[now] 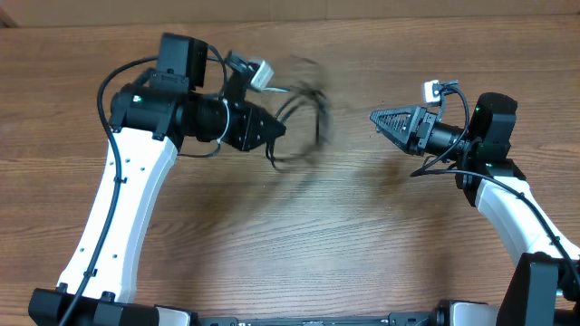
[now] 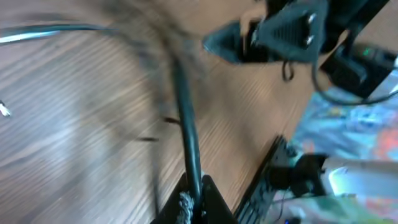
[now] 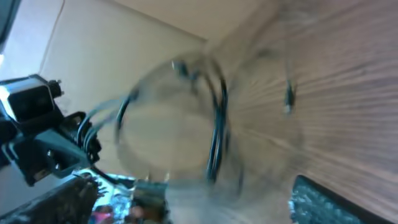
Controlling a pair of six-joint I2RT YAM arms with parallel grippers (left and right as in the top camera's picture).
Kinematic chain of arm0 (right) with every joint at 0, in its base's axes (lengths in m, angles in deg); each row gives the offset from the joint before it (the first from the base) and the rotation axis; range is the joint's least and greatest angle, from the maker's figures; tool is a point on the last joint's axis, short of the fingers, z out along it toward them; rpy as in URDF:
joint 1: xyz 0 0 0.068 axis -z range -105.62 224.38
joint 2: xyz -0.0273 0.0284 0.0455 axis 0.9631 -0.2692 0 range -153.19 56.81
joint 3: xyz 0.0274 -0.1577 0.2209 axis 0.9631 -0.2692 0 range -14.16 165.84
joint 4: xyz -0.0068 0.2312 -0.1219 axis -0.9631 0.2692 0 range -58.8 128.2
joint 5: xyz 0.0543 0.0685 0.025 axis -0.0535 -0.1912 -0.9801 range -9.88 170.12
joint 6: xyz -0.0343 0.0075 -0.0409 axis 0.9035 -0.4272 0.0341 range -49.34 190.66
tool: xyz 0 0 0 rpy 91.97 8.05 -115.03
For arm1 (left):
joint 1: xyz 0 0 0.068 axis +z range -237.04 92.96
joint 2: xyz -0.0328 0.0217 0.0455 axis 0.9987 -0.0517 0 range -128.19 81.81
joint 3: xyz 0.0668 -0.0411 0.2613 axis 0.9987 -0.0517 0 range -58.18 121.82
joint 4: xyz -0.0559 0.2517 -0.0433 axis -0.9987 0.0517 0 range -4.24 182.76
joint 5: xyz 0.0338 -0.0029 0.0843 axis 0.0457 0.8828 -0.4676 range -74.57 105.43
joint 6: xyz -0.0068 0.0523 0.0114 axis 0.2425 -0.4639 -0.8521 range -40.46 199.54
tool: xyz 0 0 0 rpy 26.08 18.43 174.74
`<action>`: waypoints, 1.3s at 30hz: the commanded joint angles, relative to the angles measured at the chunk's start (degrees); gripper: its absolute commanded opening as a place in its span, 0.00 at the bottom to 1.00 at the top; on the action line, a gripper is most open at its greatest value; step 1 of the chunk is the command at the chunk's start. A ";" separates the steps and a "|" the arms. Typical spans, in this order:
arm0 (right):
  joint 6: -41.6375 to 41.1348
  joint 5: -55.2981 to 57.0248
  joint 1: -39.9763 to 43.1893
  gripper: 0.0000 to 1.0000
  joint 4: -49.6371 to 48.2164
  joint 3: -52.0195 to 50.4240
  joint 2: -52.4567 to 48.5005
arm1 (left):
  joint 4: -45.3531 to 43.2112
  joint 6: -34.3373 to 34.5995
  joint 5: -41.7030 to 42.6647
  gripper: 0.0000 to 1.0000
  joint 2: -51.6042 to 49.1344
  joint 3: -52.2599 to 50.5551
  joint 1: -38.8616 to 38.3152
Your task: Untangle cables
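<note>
Closest to the left wrist lens, the left pincer (image 2: 193, 204) is clamped on the thin black flexible cables (image 2: 185, 118), one strand running straight out from its tips. Seen from above, they spread in blurred loops just off that pincer's tip, over the brown wood-grain surface (image 1: 299, 235); whether they touch it cannot be told. The right pincer (image 1: 374, 116) sits well apart from the loops, its fingers (image 3: 317, 199) spread wide with nothing between them.
</note>
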 commanded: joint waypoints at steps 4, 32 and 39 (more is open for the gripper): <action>2.23 3.30 0.79 1.00 -0.20 0.50 0.37 | 7.93 21.53 -35.30 0.37 0.17 0.42 0.90; 9.90 7.74 10.95 1.00 18.43 0.50 0.39 | 8.63 40.63 -39.47 0.63 -31.34 -0.76 -24.37; 11.02 7.76 10.88 1.00 19.93 0.50 0.39 | 11.98 40.76 -51.17 0.04 -38.42 -0.74 -28.11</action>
